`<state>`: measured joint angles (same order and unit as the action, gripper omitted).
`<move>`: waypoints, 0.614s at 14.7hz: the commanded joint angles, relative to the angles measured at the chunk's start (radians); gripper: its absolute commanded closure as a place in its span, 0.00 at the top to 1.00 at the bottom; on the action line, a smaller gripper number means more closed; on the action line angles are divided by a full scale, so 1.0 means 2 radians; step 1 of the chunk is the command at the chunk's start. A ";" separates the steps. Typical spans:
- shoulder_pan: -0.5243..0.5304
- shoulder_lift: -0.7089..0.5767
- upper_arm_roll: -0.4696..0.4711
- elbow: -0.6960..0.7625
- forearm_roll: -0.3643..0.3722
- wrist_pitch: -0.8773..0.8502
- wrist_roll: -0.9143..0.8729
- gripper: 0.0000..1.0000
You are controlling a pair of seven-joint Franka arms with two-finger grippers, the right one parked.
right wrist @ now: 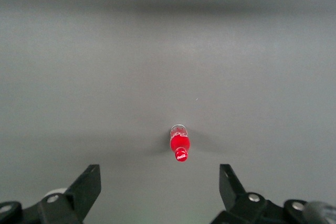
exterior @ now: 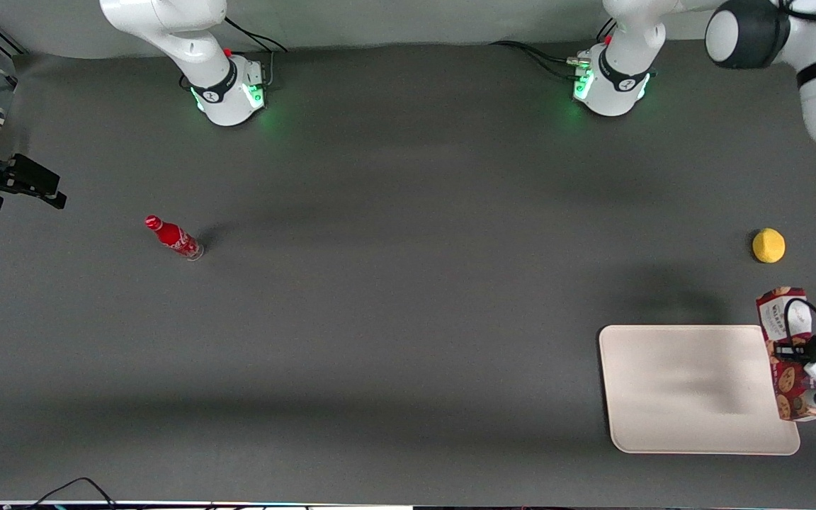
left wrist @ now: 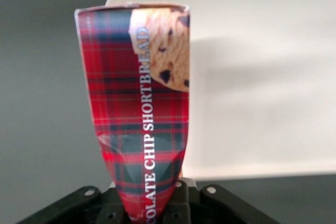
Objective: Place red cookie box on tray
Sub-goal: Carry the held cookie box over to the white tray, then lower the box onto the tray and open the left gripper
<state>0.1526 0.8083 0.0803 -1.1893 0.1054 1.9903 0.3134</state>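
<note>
The red cookie box [exterior: 785, 353], a long dark-red tartan carton printed with chocolate-chip cookies and a white label near one end, hangs lifted beside the tray's edge at the working arm's end of the table. My gripper [exterior: 808, 361] is shut on its narrow sides, which are pinched in; the wrist view shows the red cookie box [left wrist: 142, 114] squeezed between the jaws of the gripper [left wrist: 149, 203]. The cream-white tray [exterior: 691, 389] lies flat with nothing on it, and the tray [left wrist: 262, 77] spreads right beside the held box.
A yellow lemon-like ball [exterior: 768, 245] sits farther from the front camera than the tray. A small red bottle [exterior: 173, 238] stands toward the parked arm's end of the table; the bottle [right wrist: 179, 144] also shows in the right wrist view.
</note>
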 commanded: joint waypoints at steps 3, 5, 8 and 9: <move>0.018 0.074 0.026 0.043 -0.004 0.072 0.052 0.00; 0.020 0.080 0.025 0.042 -0.010 0.079 0.047 0.84; 0.019 0.074 0.026 0.042 -0.052 0.068 0.044 1.00; 0.018 0.074 0.026 0.043 -0.054 0.067 0.041 1.00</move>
<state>0.1965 0.9561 0.1233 -1.1342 0.0336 2.1525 0.3881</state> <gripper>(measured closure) 0.621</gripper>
